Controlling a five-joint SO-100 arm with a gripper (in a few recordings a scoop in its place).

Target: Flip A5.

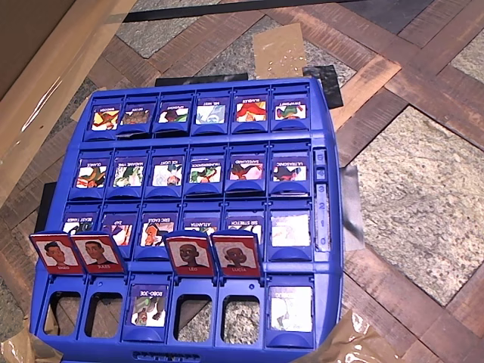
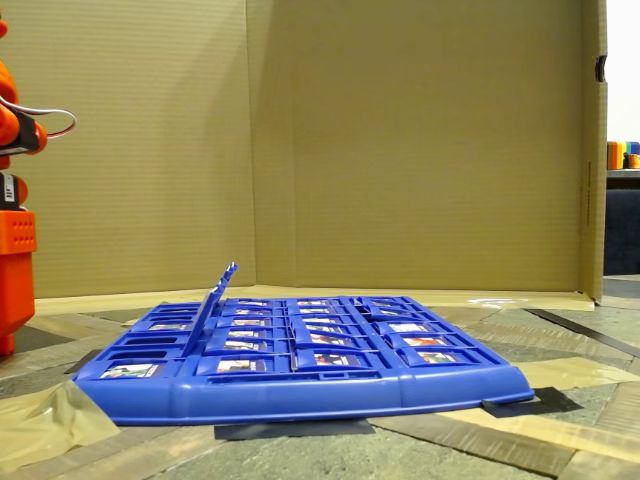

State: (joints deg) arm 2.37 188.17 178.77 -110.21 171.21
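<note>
A: Item one, gripper: we cannot tell whether it is open or closed. What we have of the robot is the orange arm [image 2: 12, 250] at the left edge of the fixed view, well apart from the game board [image 1: 325, 249].

B: Item two, A5 [image 1: 98, 253]. We take it for the red-framed tile with a man's portrait, standing upright in the board's nearest row in the overhead view, second from the left. Another standing red tile [image 1: 57, 253] is just beside it on the left. On the right, past a flat-lying ROBO-JOE tile [image 1: 149, 304], stand LEO [image 1: 189, 253] and LUCIA [image 1: 237, 253].

A: Handling?

B: We judge it light, stiff, thin plastic, hinged at its lower edge. It should tip over rather than lift out, and the smooth faces look slippery.

A: Point of contact?

B: We suggest the free top edge, pushed toward its open slot [image 1: 103, 314]. The neighbour stands close, so we would keep to the tile's middle.
</note>
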